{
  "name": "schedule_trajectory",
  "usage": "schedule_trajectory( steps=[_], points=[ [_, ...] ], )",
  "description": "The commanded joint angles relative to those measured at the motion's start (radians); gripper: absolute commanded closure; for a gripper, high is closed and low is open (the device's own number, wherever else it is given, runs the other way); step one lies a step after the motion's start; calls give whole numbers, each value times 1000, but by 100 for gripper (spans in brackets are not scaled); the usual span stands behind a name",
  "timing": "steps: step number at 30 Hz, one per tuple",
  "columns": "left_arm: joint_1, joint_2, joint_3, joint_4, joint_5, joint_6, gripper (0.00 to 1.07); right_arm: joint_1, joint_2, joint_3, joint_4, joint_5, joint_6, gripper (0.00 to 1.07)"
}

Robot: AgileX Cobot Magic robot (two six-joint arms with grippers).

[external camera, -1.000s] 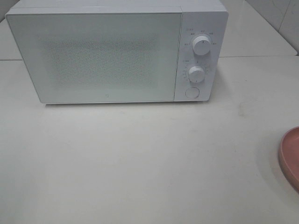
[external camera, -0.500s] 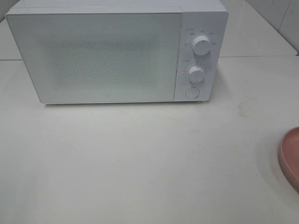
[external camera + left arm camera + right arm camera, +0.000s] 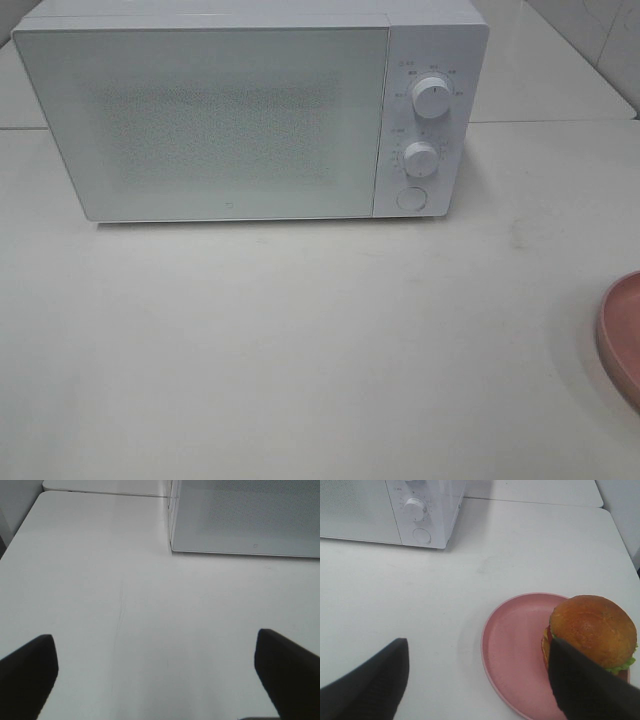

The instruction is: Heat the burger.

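Note:
The burger (image 3: pixel 592 627), with a glossy brown bun and green lettuce at its edge, sits on the far side of a pink plate (image 3: pixel 515 650) in the right wrist view. My right gripper (image 3: pixel 479 645) hangs open just short of the plate; one finger (image 3: pixel 585 685) overlaps the burger's near edge, and nothing lies between the fingers. My left gripper (image 3: pixel 155 645) is wide open over bare table near the microwave (image 3: pixel 245 515). The exterior high view shows neither gripper, and the burger is out of that frame.
The white microwave (image 3: pixel 200 120) stands at the back of the table with its door shut, two knobs (image 3: pixel 431 97) and a round button (image 3: pixel 411 198) on its right panel. Only the pink plate's rim (image 3: pixel 622 335) shows at the right edge.

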Motion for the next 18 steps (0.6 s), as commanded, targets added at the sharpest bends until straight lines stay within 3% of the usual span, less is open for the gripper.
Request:
schedule_trajectory(
  steps=[1,18],
  points=[
    [-6,-22,3,-1,-13,0,6,-6,-21,2,-2,0,0,32],
    [-6,-22,3,-1,-13,0,6,-6,-21,2,-2,0,0,32]
  ],
)
